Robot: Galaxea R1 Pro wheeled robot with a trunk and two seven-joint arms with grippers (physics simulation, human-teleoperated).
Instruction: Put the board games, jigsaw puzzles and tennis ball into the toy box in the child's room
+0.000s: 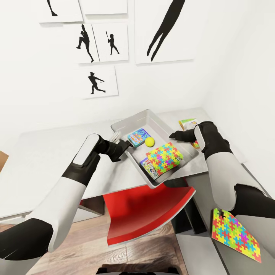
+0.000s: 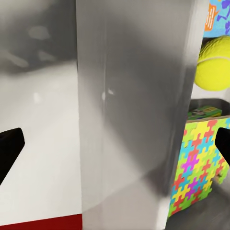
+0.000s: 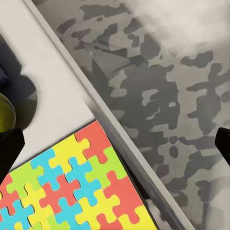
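I am looking at the long shallow grey toy box (image 1: 154, 120) sitting skewed on the corner of the light grey L-shaped table (image 1: 46, 156), its near end sticking out past the table edge over a red chair (image 1: 141, 215). Inside it are lying a blue printed board game (image 1: 138, 136), the small yellow-green tennis ball (image 1: 149, 142) just beside that, a multicoloured jigsaw puzzle square (image 1: 165, 157), and a second game box (image 1: 148, 168) partly under the puzzle. A green-edged board game (image 1: 188, 124) is lying on the table just outside the box's far side, and another jigsaw puzzle (image 1: 235, 235) is lying well apart on the lower right surface.

My left gripper (image 1: 117, 142) is sitting at the box's left wall with its fingers spread, straddling the rim; my right gripper (image 1: 176, 135) is reaching to the opposite wall. Both arms are bent at the elbow and angling inward toward the box.

My left wrist camera is showing the grey wall between two parted dark fingertips (image 2: 10, 146), with ball and puzzle beyond. My right wrist camera is showing its fingertips (image 3: 9, 148) spread too, across the rim, puzzle inside, mottled grey surface outside.
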